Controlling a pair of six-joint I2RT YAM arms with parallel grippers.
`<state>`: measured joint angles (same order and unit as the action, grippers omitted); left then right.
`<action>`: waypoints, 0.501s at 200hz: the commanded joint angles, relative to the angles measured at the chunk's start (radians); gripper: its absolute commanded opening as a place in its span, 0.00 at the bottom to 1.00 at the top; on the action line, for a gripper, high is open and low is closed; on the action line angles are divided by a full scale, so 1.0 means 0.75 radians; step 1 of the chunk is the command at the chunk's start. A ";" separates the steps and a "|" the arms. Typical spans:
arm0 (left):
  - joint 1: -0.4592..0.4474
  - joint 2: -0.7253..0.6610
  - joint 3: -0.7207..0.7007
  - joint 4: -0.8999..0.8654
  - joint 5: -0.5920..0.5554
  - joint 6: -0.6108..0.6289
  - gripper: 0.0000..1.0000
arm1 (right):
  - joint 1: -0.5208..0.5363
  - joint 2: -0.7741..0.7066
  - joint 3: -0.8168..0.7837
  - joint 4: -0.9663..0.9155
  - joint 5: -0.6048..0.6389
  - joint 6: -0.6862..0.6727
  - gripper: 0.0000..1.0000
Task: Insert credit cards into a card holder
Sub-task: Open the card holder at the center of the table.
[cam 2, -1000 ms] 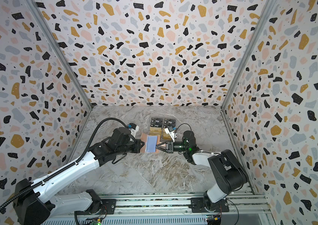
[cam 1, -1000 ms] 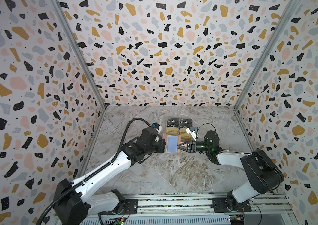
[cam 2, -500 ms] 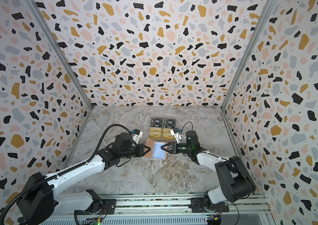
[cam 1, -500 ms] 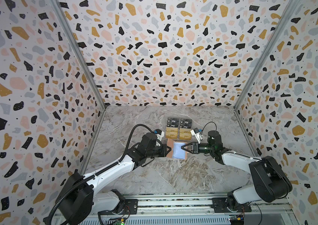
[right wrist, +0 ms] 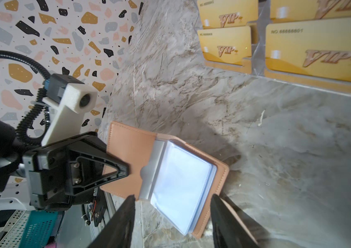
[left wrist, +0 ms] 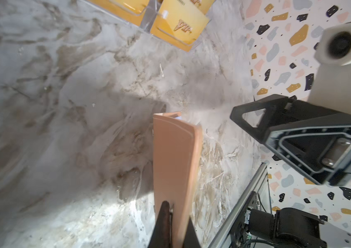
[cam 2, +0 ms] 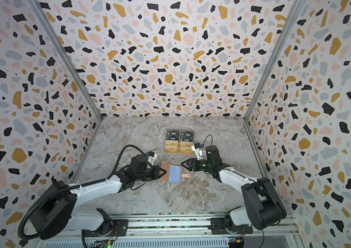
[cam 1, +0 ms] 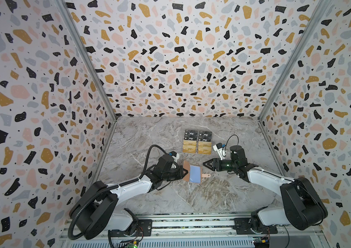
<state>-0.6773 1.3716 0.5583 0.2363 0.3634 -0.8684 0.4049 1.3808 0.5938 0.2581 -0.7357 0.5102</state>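
The left claw [cam 1: 185, 171] is clamped on the outer edge of the card holder [cam 1: 193, 174], gripping the peach-pink cover flap, with the holder spread open near the middle of the marble-patterned desk [cam 1: 148, 137] and its pale bluish sleeves facing up. Whether the holder rests flat on the desk or hangs just above it cannot be told. The right claw [cam 1: 204, 165] points at the holder from the opposite side, just apart from it. Its fingers [right wrist: 224, 214] stand well apart in the right wrist view and hold nothing. The holder's small snap tab [cam 1: 206, 176] juts toward that claw. Farther back on the desk, the four gold credit cards [cam 1: 197, 148] sit in the front tiers of a clear plastic stand [left wrist: 146, 23], with black cards marked "Vip" [cam 1: 198, 136] in the tiers behind them.
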 commanded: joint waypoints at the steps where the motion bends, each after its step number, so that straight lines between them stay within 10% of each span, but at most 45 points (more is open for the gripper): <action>1: 0.012 0.026 -0.030 0.139 0.030 -0.012 0.00 | 0.055 -0.020 0.016 0.000 0.043 -0.011 0.52; 52: 0.046 0.095 -0.065 0.083 0.032 0.060 0.06 | 0.137 0.097 -0.064 0.171 0.027 0.061 0.45; 100: 0.078 0.038 -0.018 -0.156 -0.052 0.197 0.53 | 0.195 0.146 -0.025 0.175 0.040 0.074 0.43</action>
<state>-0.6346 1.4410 0.5190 0.2260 0.3622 -0.8013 0.5297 1.4998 0.5545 0.3630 -0.7124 0.5579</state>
